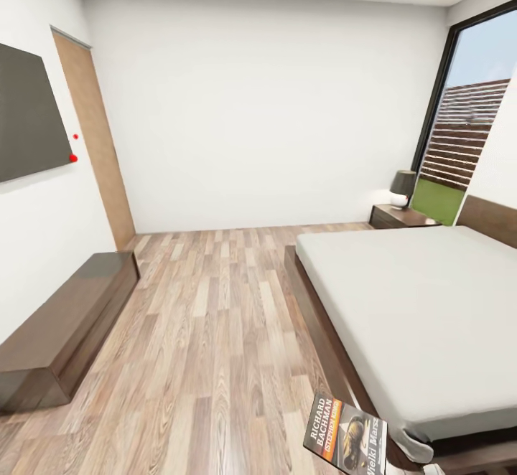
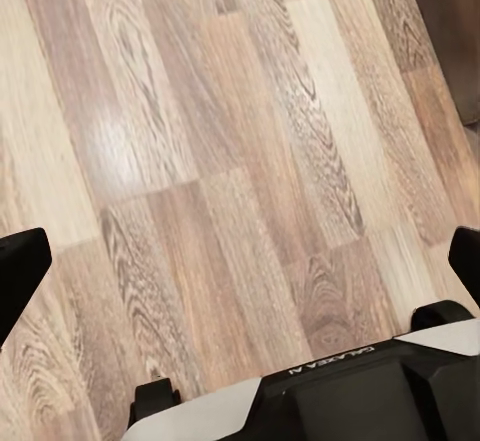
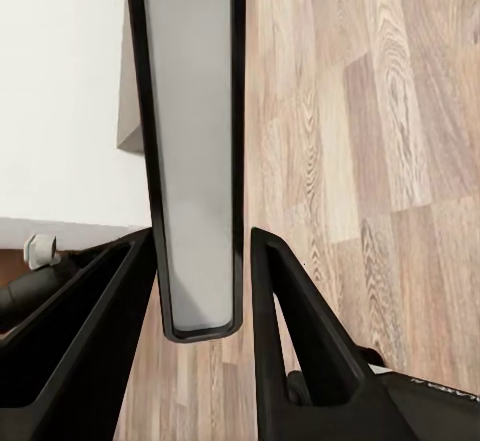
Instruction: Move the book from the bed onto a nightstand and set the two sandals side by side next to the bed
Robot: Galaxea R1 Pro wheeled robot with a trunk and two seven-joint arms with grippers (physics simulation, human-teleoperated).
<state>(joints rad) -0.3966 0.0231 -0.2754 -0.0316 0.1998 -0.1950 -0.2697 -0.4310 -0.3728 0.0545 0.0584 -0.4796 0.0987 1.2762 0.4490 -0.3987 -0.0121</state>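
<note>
1. The book (image 1: 346,435) is off the bed (image 1: 424,303) and in the air over the floor (image 1: 208,331), just beside the bed's near corner, cover up, title readable.
2. In the right wrist view the book (image 3: 192,151) shows edge-on between the two fingers of the right gripper (image 3: 195,296), which press on either face. The right gripper is clamped on it. The book's long axis runs straight out along the fingers.
3. The left gripper (image 2: 240,261) has its fingers spread wide with nothing but floor planks (image 2: 230,141) between them; it holds nothing.
4. The key relation: the nightstand (image 1: 401,216) sits at the bed's far end, by the headboard (image 1: 492,218), under a dark lamp (image 1: 403,186), well apart from the held book. Judgement: the carry runs along the bed's side toward the window (image 1: 470,116).
5. The right arm has the book, so the drop is its job.
</note>
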